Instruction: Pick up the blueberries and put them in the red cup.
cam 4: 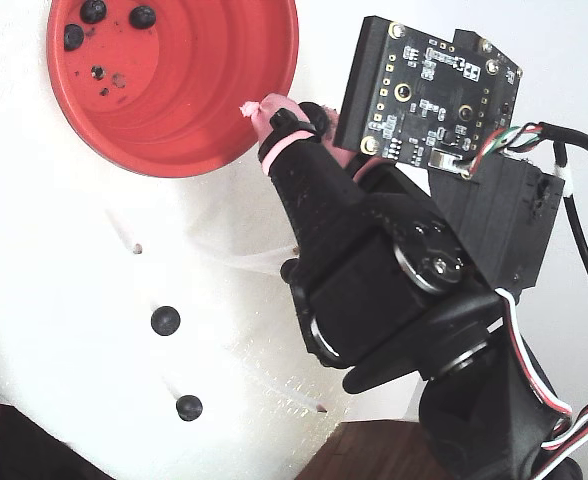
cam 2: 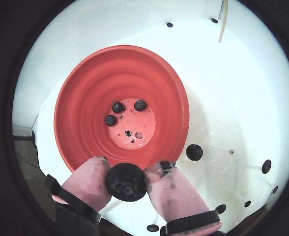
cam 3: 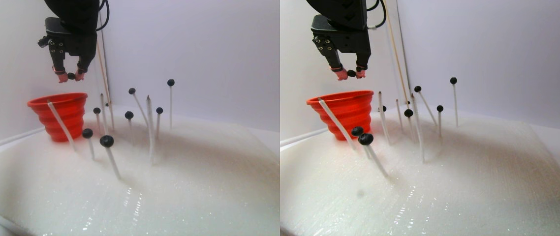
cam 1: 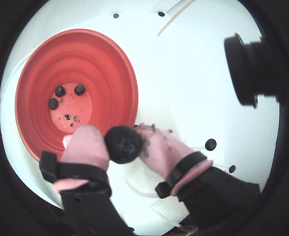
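Note:
My gripper [cam 2: 127,181] is shut on one blueberry [cam 1: 125,144], a dark ball with a crown mark, pinched between stained pink fingertips [cam 1: 85,142]. In the stereo pair view the gripper [cam 3: 71,75] hangs a little above the red cup [cam 3: 63,115], over its right rim. The cup [cam 2: 85,98] is wide with stepped rings, and three blueberries [cam 2: 118,107] lie on its speckled base [cam 1: 80,108]. Several more blueberries [cam 3: 107,141] sit on top of thin white sticks to the right of the cup.
White foam board [cam 3: 186,187] covers the table, with upright and leaning sticks [cam 3: 149,123], some bare, close to the right of the cup. A black camera module [cam 1: 247,69] juts in at the right of a wrist view. A pale wall stands behind.

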Robot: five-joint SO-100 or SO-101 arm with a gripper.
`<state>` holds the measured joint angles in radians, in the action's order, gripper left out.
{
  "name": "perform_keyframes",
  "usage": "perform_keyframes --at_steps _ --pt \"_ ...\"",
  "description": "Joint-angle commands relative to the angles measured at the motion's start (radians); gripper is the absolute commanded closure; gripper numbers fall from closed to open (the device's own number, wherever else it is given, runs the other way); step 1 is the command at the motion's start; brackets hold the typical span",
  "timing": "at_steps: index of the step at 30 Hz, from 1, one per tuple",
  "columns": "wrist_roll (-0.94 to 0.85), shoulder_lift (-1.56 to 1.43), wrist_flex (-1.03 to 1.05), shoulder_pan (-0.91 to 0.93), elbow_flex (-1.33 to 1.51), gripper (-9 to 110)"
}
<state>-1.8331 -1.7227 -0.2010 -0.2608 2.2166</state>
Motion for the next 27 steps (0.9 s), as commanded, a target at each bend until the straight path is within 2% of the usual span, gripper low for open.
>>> perform_keyframes --at_steps 1,12,27 --pt "0.012 0.0 -0.041 -0.044 -0.064 89" --pt "0.026 0.063 -0.106 -0.048 -0.081 80" --pt "-0.005 0.003 -0.086 0.021 -0.063 82"
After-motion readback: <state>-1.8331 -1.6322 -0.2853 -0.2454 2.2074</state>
